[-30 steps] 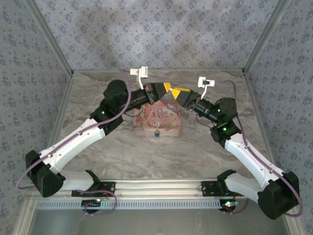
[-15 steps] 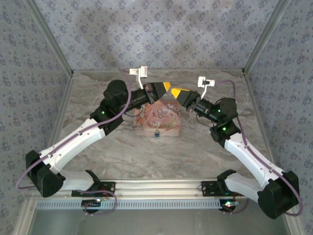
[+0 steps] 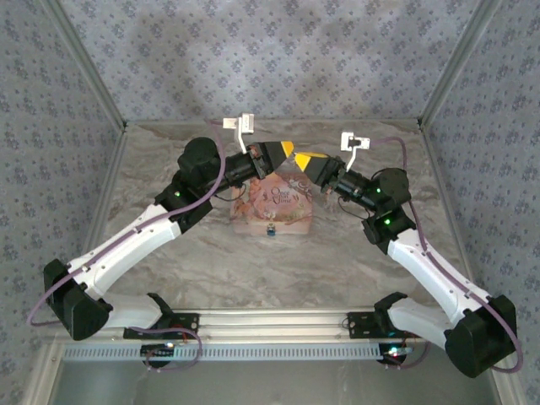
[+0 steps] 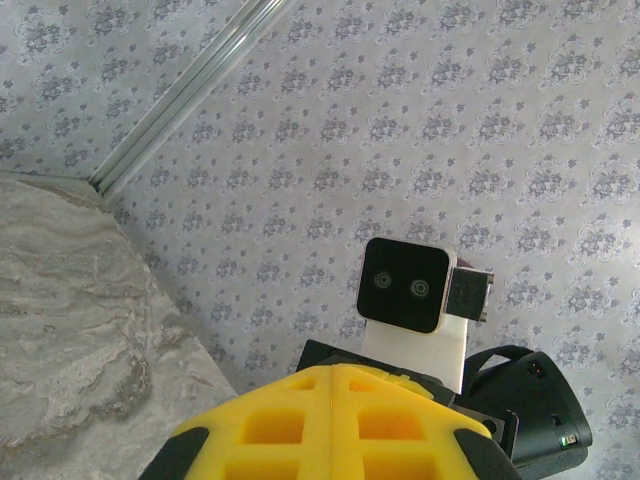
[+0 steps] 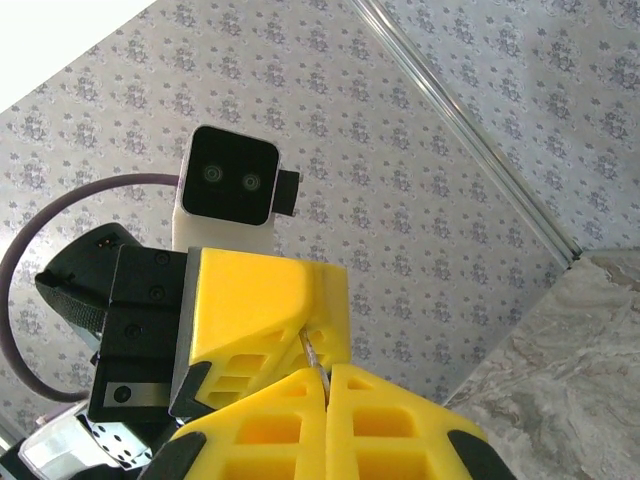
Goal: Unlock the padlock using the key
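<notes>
The tiny blue-and-silver padlock (image 3: 272,229) hangs at the front edge of the pink illustrated box (image 3: 274,202). Above the box's far side my two grippers meet tip to tip. In the right wrist view the key (image 5: 311,350) is a thin pale metal sliver. It comes out of the seam of my shut right gripper (image 5: 327,370) and runs into the seam of the left gripper (image 5: 305,325). The left gripper (image 4: 332,372) has its yellow fingers pressed together. In the top view the left gripper (image 3: 288,150) and right gripper (image 3: 301,157) touch, well apart from the padlock.
The marble tabletop (image 3: 337,253) lies around the box, with patterned walls on three sides. Metal frame posts (image 3: 451,72) stand at the back corners. Each wrist camera faces the other: the right one (image 4: 403,285) and the left one (image 5: 232,177).
The right gripper has edged slightly left, closer against the left gripper's tip. The left arm, box and padlock have stayed put.
</notes>
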`<state>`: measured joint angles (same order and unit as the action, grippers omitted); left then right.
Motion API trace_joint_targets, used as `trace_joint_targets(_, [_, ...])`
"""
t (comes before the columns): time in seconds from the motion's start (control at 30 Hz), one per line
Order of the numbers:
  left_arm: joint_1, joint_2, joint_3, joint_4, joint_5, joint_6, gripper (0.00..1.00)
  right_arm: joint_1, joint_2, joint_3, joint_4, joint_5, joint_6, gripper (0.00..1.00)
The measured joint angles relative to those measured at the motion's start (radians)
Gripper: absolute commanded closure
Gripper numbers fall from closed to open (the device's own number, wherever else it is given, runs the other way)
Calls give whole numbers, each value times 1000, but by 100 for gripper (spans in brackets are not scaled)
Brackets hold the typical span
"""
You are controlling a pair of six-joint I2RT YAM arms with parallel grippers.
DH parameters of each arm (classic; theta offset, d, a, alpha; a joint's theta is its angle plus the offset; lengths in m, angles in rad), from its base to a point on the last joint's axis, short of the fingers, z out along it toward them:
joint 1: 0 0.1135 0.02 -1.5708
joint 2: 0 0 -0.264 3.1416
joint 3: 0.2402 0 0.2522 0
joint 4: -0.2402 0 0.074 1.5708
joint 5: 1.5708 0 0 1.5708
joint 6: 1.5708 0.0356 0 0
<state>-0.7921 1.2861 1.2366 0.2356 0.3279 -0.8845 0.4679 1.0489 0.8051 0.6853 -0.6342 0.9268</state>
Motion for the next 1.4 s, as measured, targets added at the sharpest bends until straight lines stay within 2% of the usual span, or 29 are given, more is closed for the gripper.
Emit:
trace_joint_targets(0.17, [0,0,0,-1,1,0,100,-3,-9,0,-12,-3,-2,100])
trace_joint_targets(0.2, [0,0,0,-2,3,0,93,-6,-13,0,-18,-6,-3,100])
trace_joint_targets(0.27, [2,-2,0,-13,5,9,60,-10,-17,0,-30,-13,-7,100])
trace_joint_targets(0.5, [50,-92,-48,-104,-32,31,45,-38,-44,0,-98,-24,-29,100])
trace_joint_targets(0.57, [58,-143,-79,-144,-56,47,37,-61,-65,0,-140,-27,-41,100])
trace_joint_targets(0.73, [57,-253,-166,-264,-116,76,34,-132,-120,0,-286,-32,-103,100])
trace_joint_targets(0.87, [50,-322,-307,-327,-165,79,31,-182,-139,0,-433,-26,-182,100])
trace_joint_targets(1.03, [-23,-342,-504,-358,-241,51,27,-202,-124,0,-588,22,-301,100])
trace_joint_targets(1.23, [-121,-300,-649,-325,-323,9,23,-204,7,11,-675,96,-429,100])
trace_joint_targets(1.4, [-140,-236,-687,-258,-374,1,18,-204,180,79,-697,172,-508,100])
